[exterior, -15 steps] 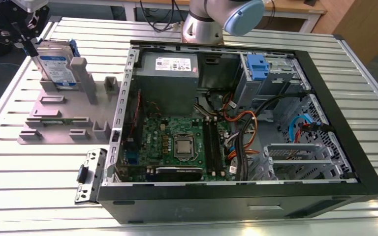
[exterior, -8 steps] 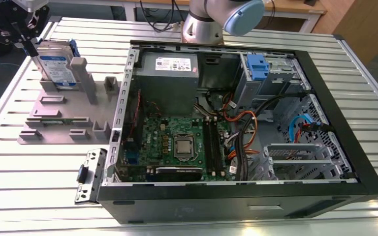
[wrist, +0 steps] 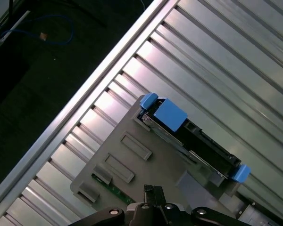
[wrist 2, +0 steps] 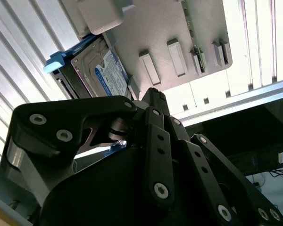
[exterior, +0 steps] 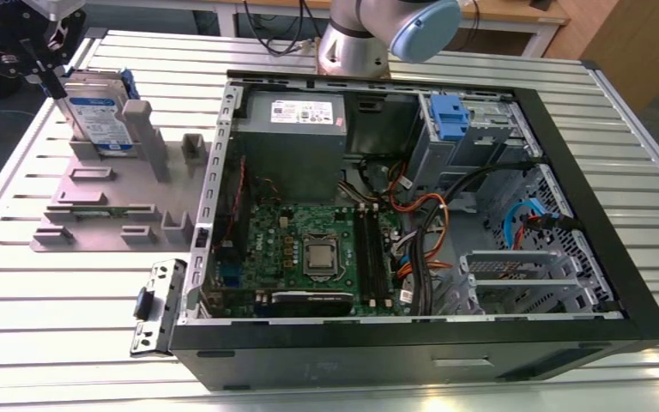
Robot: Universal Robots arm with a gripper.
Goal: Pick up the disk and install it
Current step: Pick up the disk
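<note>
Black gripper (exterior: pixel 45 79), upper left of the exterior view, hangs just beside the disk (exterior: pixel 99 116); it is fully shut. The disk stands upright on the grey fixture plate (exterior: pixel 106 193). Bare ribbed table (exterior: pixel 66 292) lies below the plate in frame, and the computer case (exterior: pixel 364 348) edge borders it at right.

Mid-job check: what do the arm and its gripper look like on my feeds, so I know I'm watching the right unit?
In the exterior view, the arm is a round silver-grey tube with a rounded light-blue joint cap. In the second wrist view, the gripper is matte black, built of flat, angular linkage bars pinned with silver screw heads on a bulky black body.
</note>
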